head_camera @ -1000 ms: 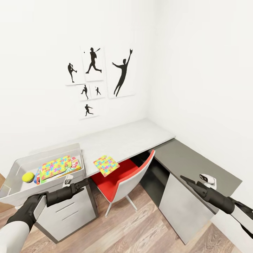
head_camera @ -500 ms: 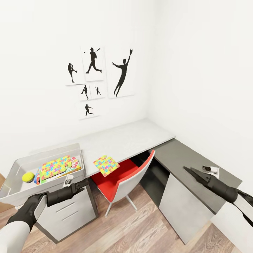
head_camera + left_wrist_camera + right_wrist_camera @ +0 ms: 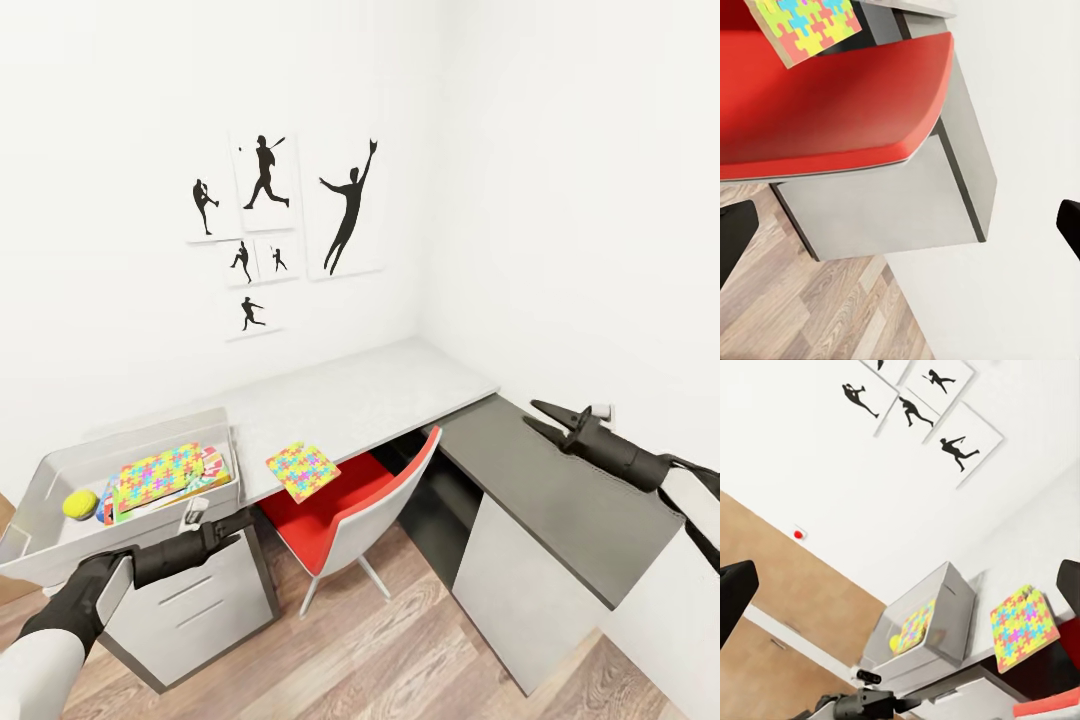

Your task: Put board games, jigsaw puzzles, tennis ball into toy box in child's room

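- One puzzle (image 3: 301,470) lies outside the bin (image 3: 60,545), flat on the table (image 3: 380,395) with a corner hanging past the front edge, above the red chair (image 3: 345,505).
- Inside the bin lie a second puzzle (image 3: 160,473), the ball (image 3: 80,503) and the edges of game boxes under the slab.
- The right gripper (image 3: 543,417) hangs over the dark table section, well apart from the puzzle, its fingers spread and holding nothing.
- The left gripper (image 3: 248,517) sits below the bin's front wall, near the puzzle; its wrist view suggests parted fingers with nothing between them.
- The likely step is picking up that outside puzzle; the overhanging corner offers the easiest bite, one finger above and one below.
- A thin slab slips easily, so the pinch should go deep past the edge.
- The chair back stands close under the corner; an approach from above and in front avoids it.
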Robot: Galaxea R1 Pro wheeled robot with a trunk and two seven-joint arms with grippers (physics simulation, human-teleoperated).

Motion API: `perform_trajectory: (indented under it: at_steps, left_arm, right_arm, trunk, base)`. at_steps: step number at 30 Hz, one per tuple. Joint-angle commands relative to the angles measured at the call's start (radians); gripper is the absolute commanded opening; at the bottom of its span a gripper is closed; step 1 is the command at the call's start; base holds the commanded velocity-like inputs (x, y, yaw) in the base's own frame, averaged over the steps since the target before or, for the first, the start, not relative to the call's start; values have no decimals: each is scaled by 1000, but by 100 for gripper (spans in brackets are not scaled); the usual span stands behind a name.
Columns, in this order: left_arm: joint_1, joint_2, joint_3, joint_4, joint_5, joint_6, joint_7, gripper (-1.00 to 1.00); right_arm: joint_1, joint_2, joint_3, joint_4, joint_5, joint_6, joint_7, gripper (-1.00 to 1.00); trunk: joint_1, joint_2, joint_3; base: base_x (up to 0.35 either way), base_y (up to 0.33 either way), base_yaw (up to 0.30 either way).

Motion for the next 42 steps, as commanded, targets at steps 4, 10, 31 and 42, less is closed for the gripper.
perform_trajectory:
  at_steps: [4, 10, 31, 42]
  left_arm:
    - [-1, 1, 3, 1, 4, 11, -2, 100]
    - [0, -10, -8, -6, 12, 16, -13, 100]
    - [-1, -18, -12, -6, 13, 21, -39, 100]
    - [-1, -18, -12, -6, 13, 21, -39, 100]
  right_arm:
    - [-29, 2, -2, -51, -8, 35, -74, 100]
    - [-23, 15, 3, -78, -10, 31, -123, 100]
    - [-4, 97, 4, -75, -1, 10, -140, 100]
    - [-4, 99, 2, -80, 0, 10, -178, 100]
  trunk:
    - [1, -2, -2]
    - [1, -2, -2]
    - [1, -2, -2]
    - [1, -2, 3]
  base:
    - [0, 0, 0]
    - [0, -31, 0]
    - [0, -91, 0]
    - [0, -187, 96]
